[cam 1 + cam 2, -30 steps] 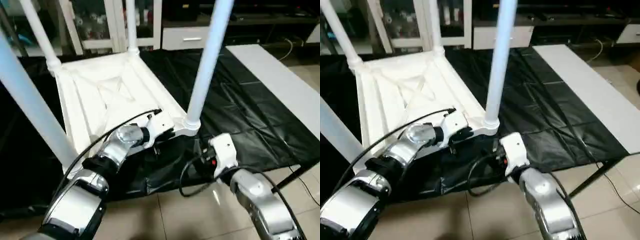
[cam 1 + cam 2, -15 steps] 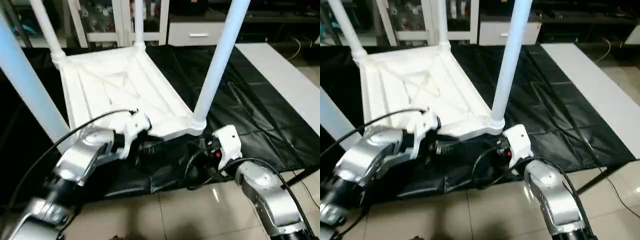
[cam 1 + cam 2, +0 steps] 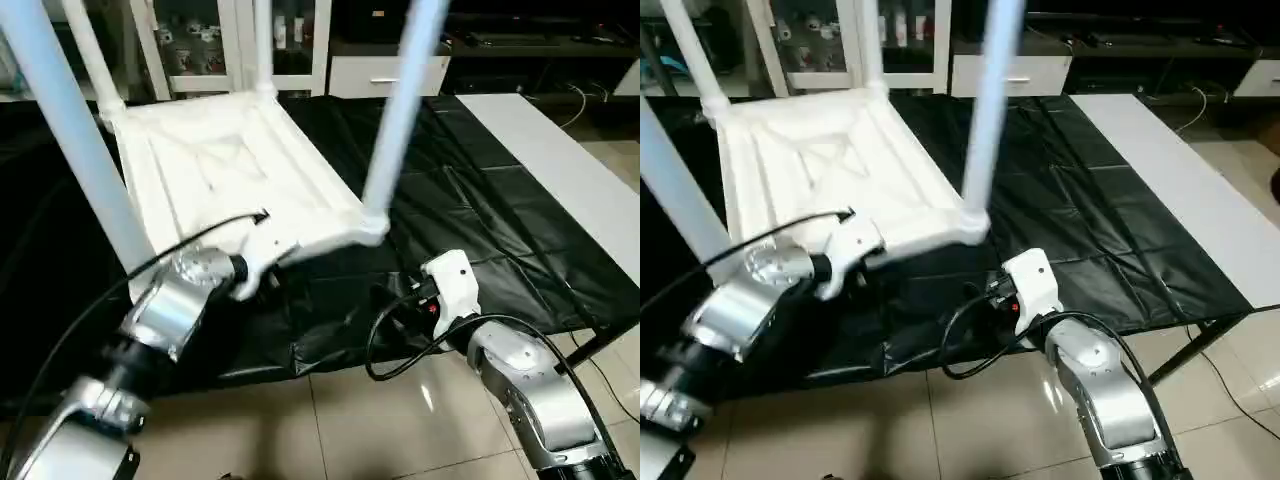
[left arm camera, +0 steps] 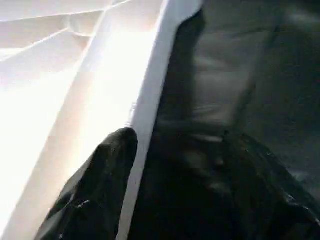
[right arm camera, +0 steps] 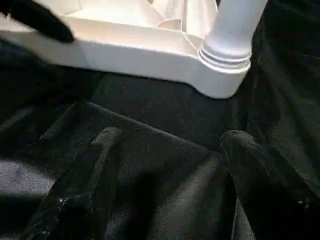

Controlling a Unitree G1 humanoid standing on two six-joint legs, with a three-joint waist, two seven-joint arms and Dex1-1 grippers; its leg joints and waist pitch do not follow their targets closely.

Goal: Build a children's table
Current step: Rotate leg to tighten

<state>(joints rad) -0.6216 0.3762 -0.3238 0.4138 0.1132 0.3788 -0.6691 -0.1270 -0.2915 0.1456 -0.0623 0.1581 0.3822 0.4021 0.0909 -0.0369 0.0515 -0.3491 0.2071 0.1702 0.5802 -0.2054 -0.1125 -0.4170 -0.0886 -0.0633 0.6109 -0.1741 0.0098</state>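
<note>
- The children's table (image 3: 230, 180) lies upside down on the black sheet (image 3: 480, 210) that covers my worktop. Its ribbed underside faces up and all four legs stand in the corner sockets, so I judge the build close to done.
- Taking the near right leg (image 3: 395, 120) as my landmark: the tabletop's long axis runs away from me, and its short near edge runs across in front of me, from that leg's socket toward my left.
- My left pincer (image 3: 262, 268) is at that near edge, well to the left of the landmark leg. In the left wrist view one finger (image 4: 102, 185) lies on the white rim (image 4: 150, 95) and the other below it, jaws parted astride the edge, not squeezing it as far as I can see.
- My right pincer (image 5: 167, 150) hangs released and empty over the black sheet, just in front of the landmark leg's socket (image 5: 227, 60), nearer to me, touching nothing.
- So my left is the arm in contact. Any lift or turn-over would start from this near edge, with my right moving forward to the socket corner.
</note>
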